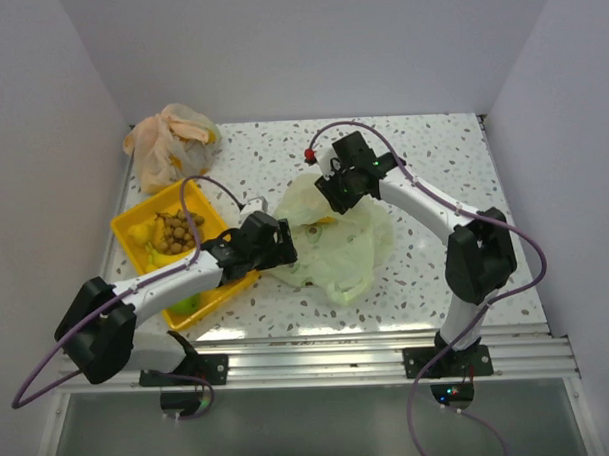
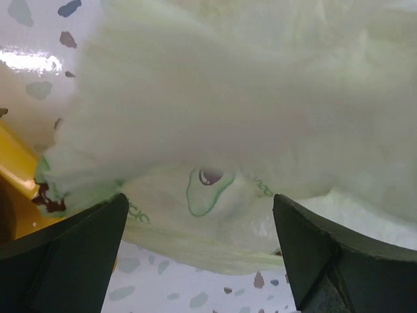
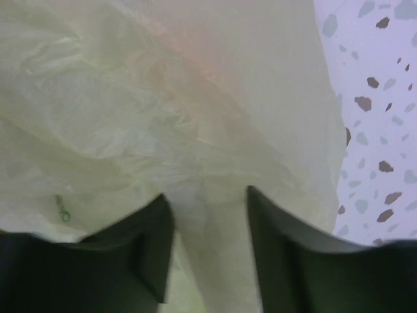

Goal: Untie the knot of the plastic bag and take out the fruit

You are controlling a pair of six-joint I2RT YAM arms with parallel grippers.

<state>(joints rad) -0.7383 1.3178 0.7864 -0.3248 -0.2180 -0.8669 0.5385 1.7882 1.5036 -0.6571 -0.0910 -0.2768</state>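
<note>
plastic bag (image 1: pixel 335 249) lies slumped and crumpled mid-table, pale green and translucent, just right of the yellow tray (image 1: pixel 206 206). its left edge reaches the tray's rim; can't tell if it touches or overlaps.

left gripper (image 1: pixel 283 246) sits at the bag's left edge, low over the table (image 1: pixel 432 153). wrist view: jaws spread wide, both fingers (image 2: pixel 71 254) clear of the film, nothing between them. bag fills the view ahead, green print (image 2: pixel 208 189) facing the camera, tray corner at the left.

right gripper (image 1: pixel 330 195) is on the bag's far edge, pointing down into it. wrist view: fingers (image 3: pixel 130 248) part-way in, a ridge of film running up between them. can't tell whether that fold is pinched or just sitting in the gap.

faint orange tint shows through the film in the right wrist view. can't tell what it is.

fruit (image 1: pixel 170 238) in the tray: brown cluster (image 1: pixel 175 231) in the middle, yellow fruit (image 1: pixel 140 234) to its left, green fruit (image 1: pixel 187 303) at the near corner, close under the left arm.

knot: can't make it out in any view.

orange-beige bag (image 1: pixel 171 143) sits at the table's far left corner, well apart from the green one.
</note>
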